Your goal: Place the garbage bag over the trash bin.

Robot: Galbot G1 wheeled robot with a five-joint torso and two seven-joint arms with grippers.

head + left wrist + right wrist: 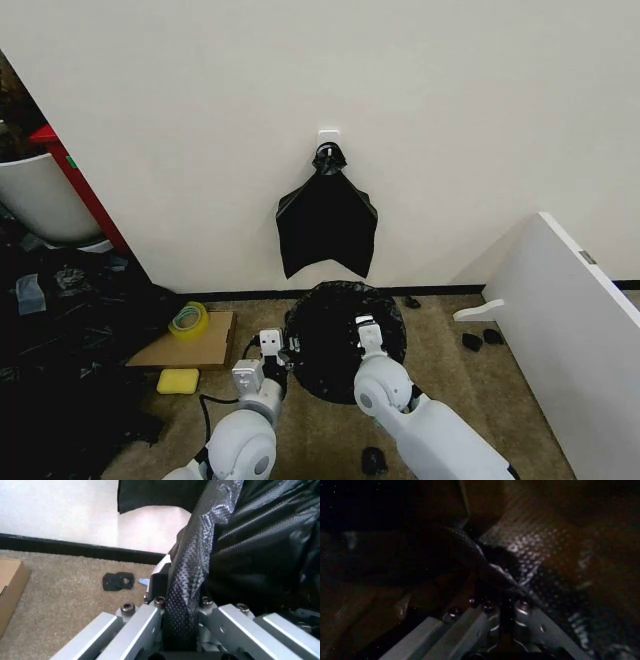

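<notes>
On the carpet by the wall, the garbage bag [335,335] is spread over the trash bin. Its edge is pinched in the closed jaws of the left gripper [283,352], and the closed right gripper [366,326] is down inside the bag.

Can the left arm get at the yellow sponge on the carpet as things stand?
Probably not right away: the left tool is shut on the garbage bag at the bin. The sponge lies close beside that arm on open carpet, nothing blocking it.
</notes>
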